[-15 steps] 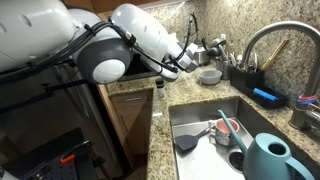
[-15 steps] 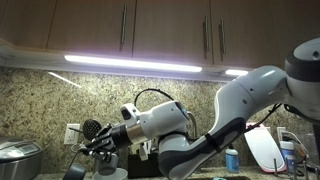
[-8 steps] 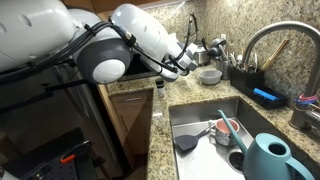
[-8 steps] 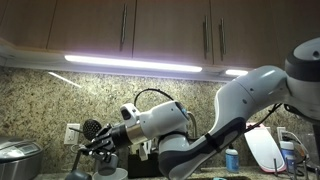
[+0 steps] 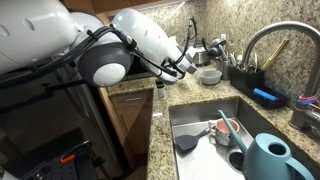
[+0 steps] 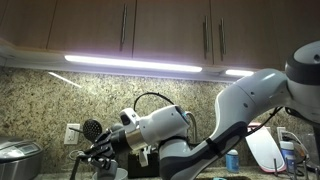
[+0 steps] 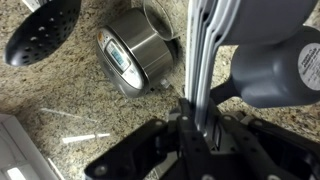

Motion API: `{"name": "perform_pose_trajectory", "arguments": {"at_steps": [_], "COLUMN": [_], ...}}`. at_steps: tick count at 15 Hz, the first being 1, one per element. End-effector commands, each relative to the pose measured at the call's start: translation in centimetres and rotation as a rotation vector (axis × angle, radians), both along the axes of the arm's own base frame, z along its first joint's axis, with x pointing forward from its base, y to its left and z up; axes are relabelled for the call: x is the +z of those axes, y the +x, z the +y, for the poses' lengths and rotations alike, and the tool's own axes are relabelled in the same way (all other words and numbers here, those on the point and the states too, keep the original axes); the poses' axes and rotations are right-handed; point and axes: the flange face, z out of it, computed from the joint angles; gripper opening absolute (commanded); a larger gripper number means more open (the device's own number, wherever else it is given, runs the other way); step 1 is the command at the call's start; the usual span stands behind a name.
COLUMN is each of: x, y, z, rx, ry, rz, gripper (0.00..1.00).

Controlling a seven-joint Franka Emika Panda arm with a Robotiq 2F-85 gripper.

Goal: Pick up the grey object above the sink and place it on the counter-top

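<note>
The sink (image 5: 195, 118) holds a dark spatula (image 5: 185, 144), a pink-lined mug and a teal watering can. A pale bowl (image 5: 210, 75) sits beyond its far rim. Also beyond the sink, the gripper (image 5: 190, 65) is clenched, with the grey object (image 7: 275, 65) against it.

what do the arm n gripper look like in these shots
The arm has smooth white rounded shells, with a grey joint cap ringed in black. A thin black cable loops over it. The gripper is black and angular.

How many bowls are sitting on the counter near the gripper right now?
1: a pale bowl on the counter beyond the sink, just past the gripper. The arm may hide others.
</note>
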Motion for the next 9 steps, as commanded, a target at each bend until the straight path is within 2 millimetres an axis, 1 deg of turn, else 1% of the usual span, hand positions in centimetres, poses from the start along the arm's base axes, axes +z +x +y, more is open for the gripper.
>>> {"name": "perform_pose_trajectory", "arguments": {"at_steps": [1, 6, 9], "x": [-0.8, -2.4, -3.0], "y": [-0.2, -0.7, -0.9], "z": [0.6, 1.1, 0.9], "rx": [0.014, 0.022, 0.025], "ry": [-0.026, -0.031, -0.037], "rz": [-0.001, 0.020, 0.027], "gripper": [0.05, 0.05, 0.05]}}
